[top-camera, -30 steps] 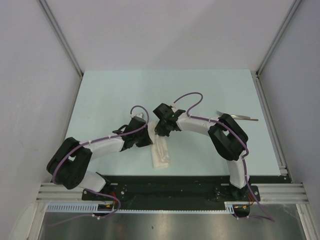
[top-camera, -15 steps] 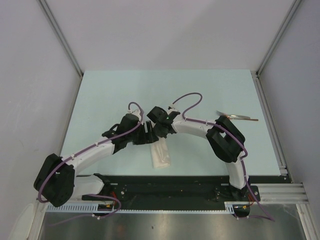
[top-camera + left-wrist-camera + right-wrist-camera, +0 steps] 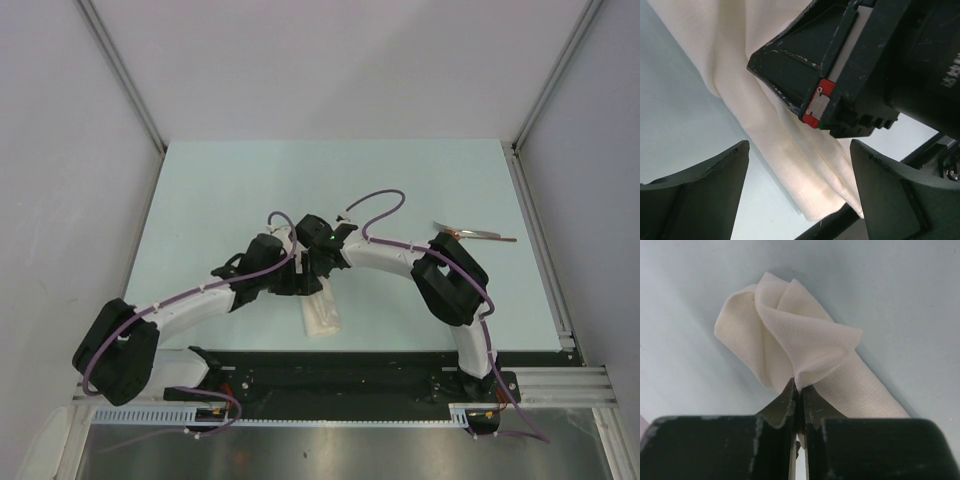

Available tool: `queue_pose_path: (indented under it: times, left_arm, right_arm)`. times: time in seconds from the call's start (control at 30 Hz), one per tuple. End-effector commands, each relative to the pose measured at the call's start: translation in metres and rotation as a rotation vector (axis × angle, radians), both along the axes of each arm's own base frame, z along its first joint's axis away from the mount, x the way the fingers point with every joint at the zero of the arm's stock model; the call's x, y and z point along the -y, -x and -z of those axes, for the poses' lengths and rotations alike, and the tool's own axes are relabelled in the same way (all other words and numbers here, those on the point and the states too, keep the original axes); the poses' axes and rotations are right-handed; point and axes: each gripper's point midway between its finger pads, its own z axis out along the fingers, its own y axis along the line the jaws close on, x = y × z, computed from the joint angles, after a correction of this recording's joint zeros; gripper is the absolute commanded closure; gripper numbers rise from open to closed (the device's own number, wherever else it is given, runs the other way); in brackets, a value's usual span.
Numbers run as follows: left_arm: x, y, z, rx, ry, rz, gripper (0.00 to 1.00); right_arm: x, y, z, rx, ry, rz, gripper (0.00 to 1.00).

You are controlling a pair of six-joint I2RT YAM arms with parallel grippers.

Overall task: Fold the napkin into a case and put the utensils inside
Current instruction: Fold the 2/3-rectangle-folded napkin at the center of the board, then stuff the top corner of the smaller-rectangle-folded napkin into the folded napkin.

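left gripper (image 3: 797, 150) has let go of the napkin (image 3: 322, 314); right gripper (image 3: 799, 388) keeps its pinch

the napkin lies as a narrow folded strip on the table (image 3: 210, 190) near the front edge, between the two arms. its far end is bunched up and clamped in the right gripper's closed jaws. the left gripper, shut a second ago, now stands wide open beside the cloth, holding nothing. the fold looks formed but unfilled, since the spoon (image 3: 476, 235) lies well apart to the right.
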Motion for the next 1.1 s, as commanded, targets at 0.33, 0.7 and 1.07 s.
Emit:
queue_pose_path:
  times: [0.33, 0.7, 1.07]
  left_arm:
    - [-0.011, -0.013, 0.026, 0.027, -0.042, -0.119, 0.31]
    - [-0.025, -0.011, 0.036, -0.001, -0.102, -0.146, 0.46]
    - [-0.029, -0.005, 0.039, -0.015, -0.107, -0.151, 0.53]
  right_arm:
    - [-0.005, -0.004, -0.012, 0.048, -0.047, -0.025, 0.84]
    - [-0.012, -0.026, -0.024, 0.208, -0.016, -0.439, 0.49]
    - [-0.003, -0.041, -0.038, 0.304, -0.007, -0.567, 0.42]
